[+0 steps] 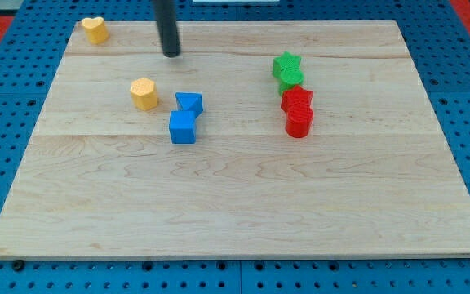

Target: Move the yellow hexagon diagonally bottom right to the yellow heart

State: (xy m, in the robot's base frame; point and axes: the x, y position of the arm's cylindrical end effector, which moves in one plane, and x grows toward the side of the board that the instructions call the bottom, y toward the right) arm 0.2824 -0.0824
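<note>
The yellow hexagon (144, 93) lies on the wooden board (235, 196) left of centre. The yellow heart (95, 29) sits near the board's top left corner. The hexagon is below and to the right of the heart, well apart from it. My tip (171, 54) touches the board near the top edge, above and slightly right of the hexagon, with a clear gap between them. The tip is well to the right of the heart.
Two blue blocks (188, 104) (183, 127) touch each other just right of the hexagon. At the right stand a green star (286, 64) behind a green block (291, 79), then two red blocks (297, 101) (299, 122) below them. Blue pegboard surrounds the board.
</note>
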